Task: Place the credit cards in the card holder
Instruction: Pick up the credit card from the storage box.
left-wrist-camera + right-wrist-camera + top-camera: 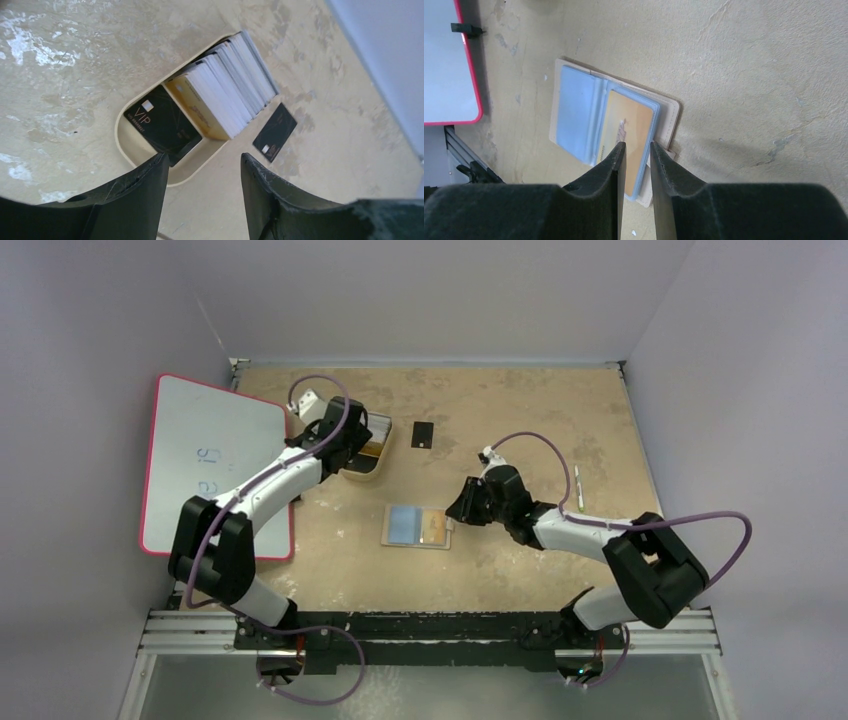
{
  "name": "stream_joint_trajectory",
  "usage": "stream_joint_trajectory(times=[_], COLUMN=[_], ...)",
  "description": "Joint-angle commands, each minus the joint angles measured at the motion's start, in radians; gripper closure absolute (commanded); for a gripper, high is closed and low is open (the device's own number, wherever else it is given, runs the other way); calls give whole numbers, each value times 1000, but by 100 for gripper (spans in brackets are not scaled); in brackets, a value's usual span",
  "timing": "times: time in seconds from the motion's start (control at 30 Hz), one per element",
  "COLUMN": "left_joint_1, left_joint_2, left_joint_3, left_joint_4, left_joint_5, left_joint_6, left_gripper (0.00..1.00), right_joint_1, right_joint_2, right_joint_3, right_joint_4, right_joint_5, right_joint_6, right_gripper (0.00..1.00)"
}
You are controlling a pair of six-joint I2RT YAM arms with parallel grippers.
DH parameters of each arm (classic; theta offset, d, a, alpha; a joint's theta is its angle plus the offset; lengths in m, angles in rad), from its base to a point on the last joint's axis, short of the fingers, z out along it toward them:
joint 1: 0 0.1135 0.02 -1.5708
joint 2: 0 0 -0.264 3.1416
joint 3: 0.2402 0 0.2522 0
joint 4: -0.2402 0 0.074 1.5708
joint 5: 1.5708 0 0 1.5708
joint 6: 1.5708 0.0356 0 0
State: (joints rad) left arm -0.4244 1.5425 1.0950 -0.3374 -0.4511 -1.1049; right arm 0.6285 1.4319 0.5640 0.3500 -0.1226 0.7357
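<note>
The tan card holder [417, 527] lies open mid-table, blue pockets up, with an orange-gold card [634, 120] in its right pocket [574, 110]. My right gripper [638, 145] hovers over that card's near end, jaws only slightly apart and empty; it also shows in the top view [458, 508]. My left gripper [205, 160] is open and empty just above the near rim of the yellow tray [131, 145]. The tray holds a stack of pale cards [230, 90], a gold card [195, 107] and a black VIP card [160, 122]. Another black card [275, 132] lies on the table beside the tray.
The pink-framed whiteboard [215, 465] lies at the left under my left arm. A thin white stick-like object [577, 488] lies beyond my right arm. Grey walls close in the table at the back and sides.
</note>
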Motion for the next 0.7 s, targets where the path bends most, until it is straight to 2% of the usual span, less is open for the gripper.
stream_joint_trajectory(times=[0.0,0.2,0.67], left_joint_1=[25,26,34], left_joint_2=[-1,61,191], left_joint_3=[26,-3,-15], left_joint_4=[108,220,278], left_joint_5=[-24,22,68], left_joint_6=[-171,-297,-315], left_gripper=[47,48,46], right_joint_1=[4,4,4], right_joint_2=[-27,-31,-35], right_joint_3=[8,10,25], right_joint_4=[2,0,-17], right_joint_5=[14,14,16], right_joint_6=[-16,-18,-34], right_gripper=[73,73,74])
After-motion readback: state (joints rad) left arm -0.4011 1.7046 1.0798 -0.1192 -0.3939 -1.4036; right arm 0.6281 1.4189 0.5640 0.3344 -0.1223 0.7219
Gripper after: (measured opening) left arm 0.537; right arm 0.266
